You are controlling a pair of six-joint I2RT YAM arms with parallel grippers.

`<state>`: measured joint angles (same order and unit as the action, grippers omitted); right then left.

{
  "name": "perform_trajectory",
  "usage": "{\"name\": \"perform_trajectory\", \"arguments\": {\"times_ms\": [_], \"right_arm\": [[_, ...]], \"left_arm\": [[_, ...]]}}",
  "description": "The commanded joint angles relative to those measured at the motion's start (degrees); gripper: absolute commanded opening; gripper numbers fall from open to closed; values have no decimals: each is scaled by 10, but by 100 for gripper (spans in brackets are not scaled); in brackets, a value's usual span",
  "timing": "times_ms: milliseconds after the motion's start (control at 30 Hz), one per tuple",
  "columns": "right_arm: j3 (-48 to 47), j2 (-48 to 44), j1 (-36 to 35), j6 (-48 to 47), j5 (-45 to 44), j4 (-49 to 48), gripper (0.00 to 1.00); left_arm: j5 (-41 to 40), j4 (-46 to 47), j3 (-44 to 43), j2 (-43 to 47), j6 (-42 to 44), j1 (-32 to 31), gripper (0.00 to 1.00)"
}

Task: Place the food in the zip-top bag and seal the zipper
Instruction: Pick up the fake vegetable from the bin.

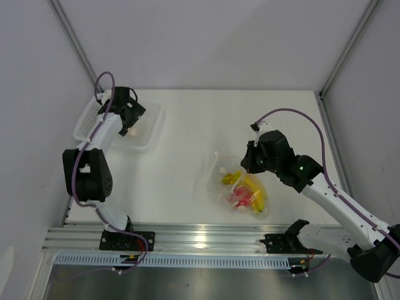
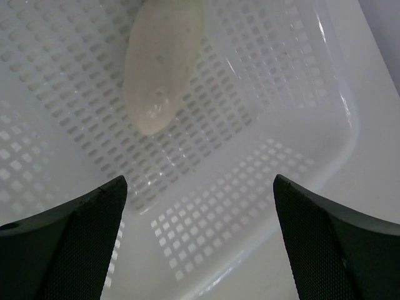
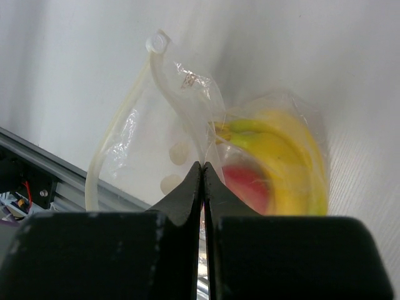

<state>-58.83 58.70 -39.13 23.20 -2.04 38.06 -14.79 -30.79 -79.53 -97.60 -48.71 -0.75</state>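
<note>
On the tabletop [image 1: 187,156], right of centre and near the front rail [image 1: 200,237]: one zip-top bag [image 3: 144,144], clear and crinkled, lying flat at its filled end and lifted at its mouth.

Contents of the bag: a yellow banana bunch [image 3: 281,156], curved, with its greenish stem toward the mouth; a red apple [image 3: 247,184] touching the inner curve of the bananas. Both lie at the closed end of the bag.

Zipper [image 3: 116,125]: a pale strip along the open edge. It is unsealed and bows away from the film in a long arc that ends in a small rounded tab at the top.

Right fingers [image 3: 187,194]: pressed fully together, no gap showing, pinched on a fold of the bag's film at the mouth, just beside the banana stem. The film creases and converges toward the tips. The right arm reaches in from the near right corner, its wrist above the far side of the bag.

White radish [image 2: 162,69]: a smooth, pale, tapered body lying on the floor of the mesh basket [image 2: 281,156], apart from the bag. Its leaf end is out of frame.

Mesh basket: white, perforated, at the far left of the tabletop.

Left fingers [image 2: 75,237]: spread wide, holding and touching nothing, hovering over the basket with the radish lying beyond the tips.
</note>
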Motion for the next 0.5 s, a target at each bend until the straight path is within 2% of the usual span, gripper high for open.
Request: {"name": "perform_trajectory", "arguments": {"times_ms": [0, 200, 467], "right_arm": [[-29, 1, 10, -22, 5, -19, 0], [-25, 5, 28, -42, 34, -30, 0], [-11, 11, 70, -54, 72, -46, 0]], "left_arm": [[-21, -11, -77, -61, -23, 6, 99], [-33, -9, -142, -152, -9, 35, 100], [-34, -49, -186, -192, -30, 56, 100]]}}
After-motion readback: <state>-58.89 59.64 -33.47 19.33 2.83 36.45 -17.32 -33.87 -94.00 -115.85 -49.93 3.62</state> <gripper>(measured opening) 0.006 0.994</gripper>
